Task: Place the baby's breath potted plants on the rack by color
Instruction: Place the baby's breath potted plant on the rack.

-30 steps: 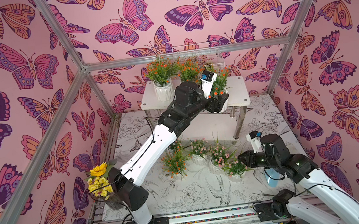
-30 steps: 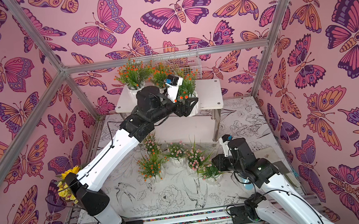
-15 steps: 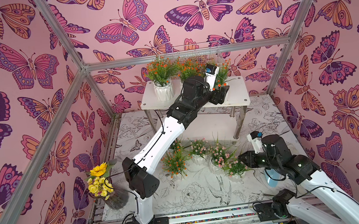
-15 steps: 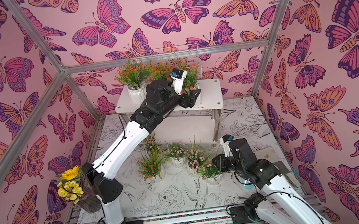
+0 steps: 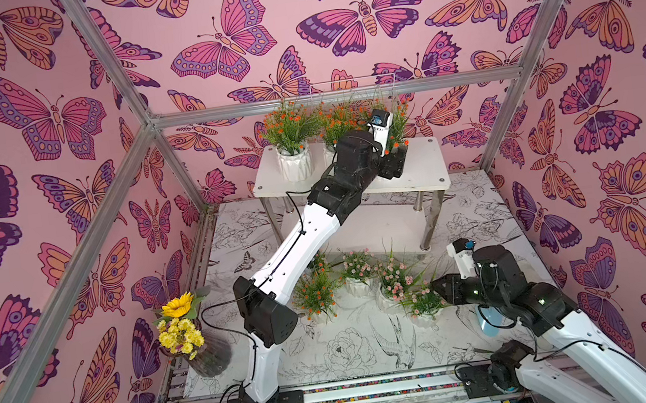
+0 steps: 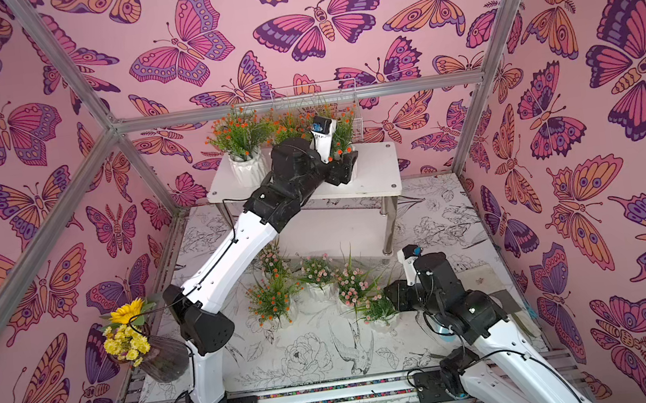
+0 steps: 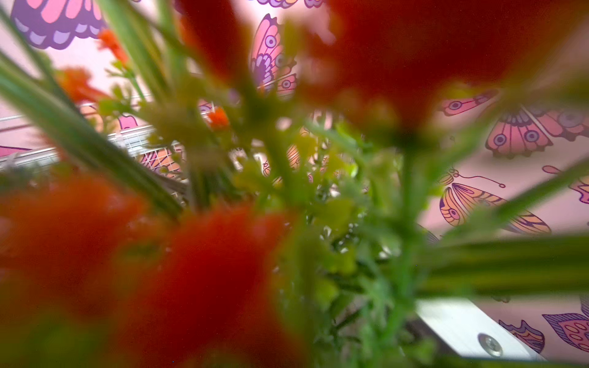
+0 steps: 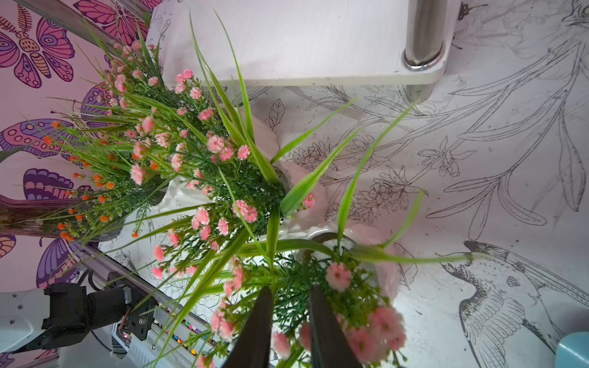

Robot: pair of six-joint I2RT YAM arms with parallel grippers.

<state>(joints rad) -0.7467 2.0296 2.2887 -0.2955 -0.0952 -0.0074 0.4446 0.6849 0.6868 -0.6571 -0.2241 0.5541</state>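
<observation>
Pink walls (image 5: pixel 282 19) printed with big purple, magenta and orange butterflies (image 5: pixel 222 43). White tabletop (image 5: pixel 332 360) with black line drawings of birds and flowers. At twelve o'clock, a white rack (image 5: pixel 425 165) with shiny silver legs (image 5: pixel 428 223) carries green orange-flowered plants (image 5: pixel 289 127) in white ribbed pots (image 5: pixel 294 164). At centre, green pink-flowered plants (image 5: pixel 395 277) in white pots. At eight o'clock, a yellow bouquet (image 5: pixel 180 333) in a dark smoky vase (image 5: pixel 210 354). Arms (image 5: pixel 302 247) white with black joints.
</observation>
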